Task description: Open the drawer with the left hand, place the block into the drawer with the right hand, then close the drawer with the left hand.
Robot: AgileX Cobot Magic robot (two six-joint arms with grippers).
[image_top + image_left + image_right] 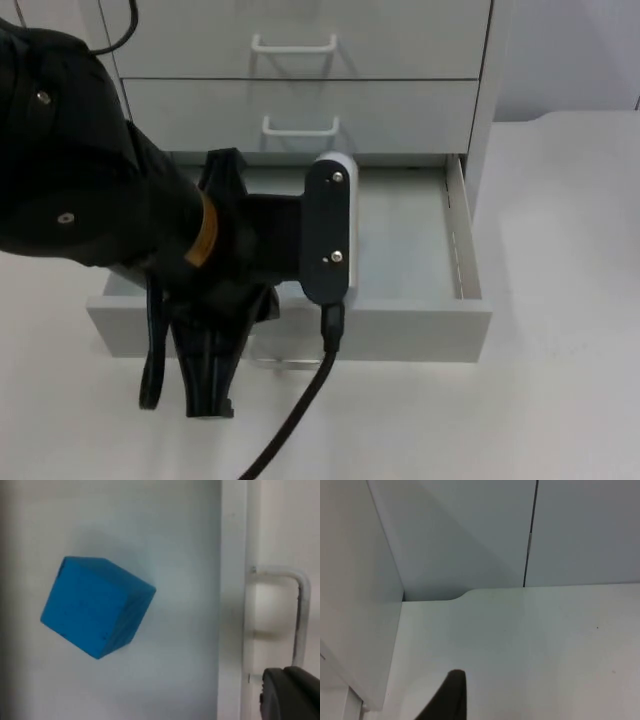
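top view first: the bottom drawer of the white cabinet is pulled out, and its grey floor is bare on the side you can see. the left arm covers the rest of it, reaching across the drawer so the left gripper hangs past the drawer's front panel, just above the white table. i can't tell from here if its fingers are apart or together. the two drawers higher up are shut, each with a white wire handle.

left wrist view: the blue block sits on the drawer floor, turned at an angle, clear of the front wall. on the other side of that wall is the drawer's own handle, and one black fingertip of the left gripper is right by the end of it. looks close, but i can't say if it's touching, and i can't tell the gripper's state here either.

right wrist view: one dark fingertip of the right gripper over bare table, with the cabinet's side next to it and the grey partition wall behind. open or closed, can't tell; this arm is off to the side waiting.
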